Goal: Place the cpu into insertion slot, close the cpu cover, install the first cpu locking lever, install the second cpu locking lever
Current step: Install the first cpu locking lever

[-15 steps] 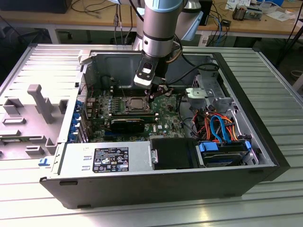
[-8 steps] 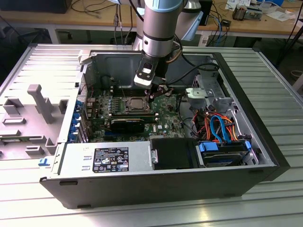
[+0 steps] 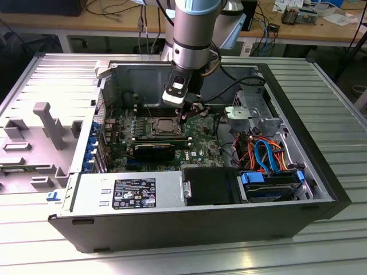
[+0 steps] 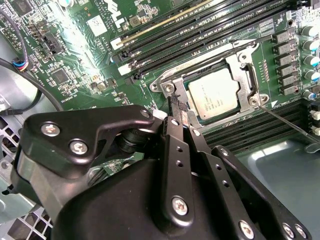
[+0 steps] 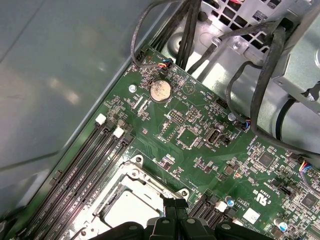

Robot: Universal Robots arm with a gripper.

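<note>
Hand (image 4: 178, 107) drawn to a narrow pinch, its black fingers together and carrying nothing, sits just beside a corner of the square, silver-rimmed insertion slot (image 4: 161, 82) on the green motherboard (image 4: 85, 55); whether it touches anything I cannot tell. The small square cpu with its dull silver-grey top (image 4: 215, 97) lies in that slot. The thin silver metal cpu cover frame (image 4: 243, 75) looks laid flat around it, so the work seems to be at the locking levers. One thin steel wire lever (image 4: 282, 124) angles away from the far corner, seemingly unlatched. Done well, I judge, the fingertips bear on the wire alone, guiding it down and under its hook, clear of the cpu top and the long black memory slots (image 4: 200, 35).
</note>
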